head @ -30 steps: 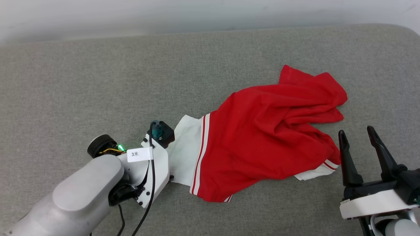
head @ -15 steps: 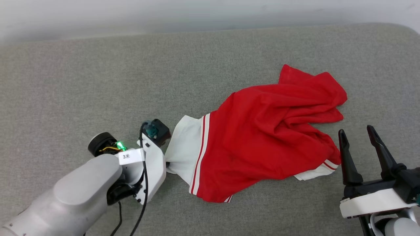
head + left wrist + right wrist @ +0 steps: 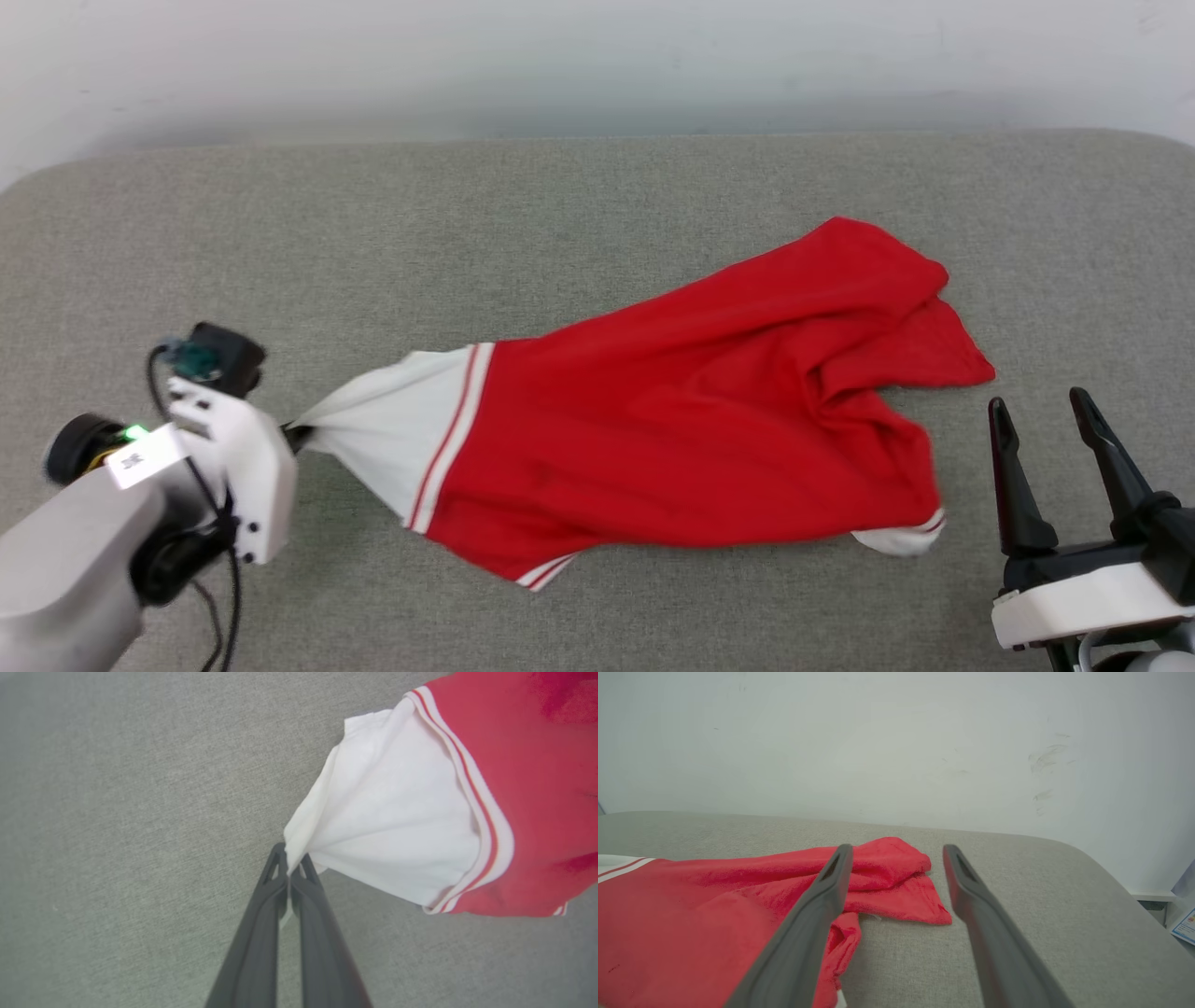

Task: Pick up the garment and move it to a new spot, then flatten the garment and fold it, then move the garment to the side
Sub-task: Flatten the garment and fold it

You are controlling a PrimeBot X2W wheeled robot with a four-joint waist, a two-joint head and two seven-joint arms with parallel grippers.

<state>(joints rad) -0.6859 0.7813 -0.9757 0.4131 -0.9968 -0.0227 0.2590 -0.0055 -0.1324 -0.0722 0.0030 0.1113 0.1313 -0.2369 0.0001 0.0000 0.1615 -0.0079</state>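
A: Quick one. Where's the garment?

B: The garment (image 3: 672, 439) is on the grey counter (image 3: 560, 215), stretched on a diagonal across the middle of the head view. The red body is rumpled and folded over itself at the right end. A white sleeve (image 3: 392, 429) is drawn out to a point at the left end.

A: Left side?

B: The left gripper (image 3: 290, 865) is low over the left part of the counter. Its fingers (image 3: 261, 933) are pressed together, clamped on the very edge of that white sleeve. In the left wrist view the cloth fans out taut from the tips. The striped trim (image 3: 481, 826), red and white, runs where the sleeve meets the red.

A: Is the pinched edge off the counter?

B: Yes, it's lifted off the counter.

A: Right side?

B: The right gripper (image 3: 1038, 406) is at the lower right of the head view with its fingers apart and nothing between them, pointing up the view. It's near the garment's right end, with bare counter between them.

A: Anything else?

B: A second white sleeve edge (image 3: 901, 539) with a stripe pokes out from under the red at the lower right. A pale wall (image 3: 878, 742) stands behind the counter.
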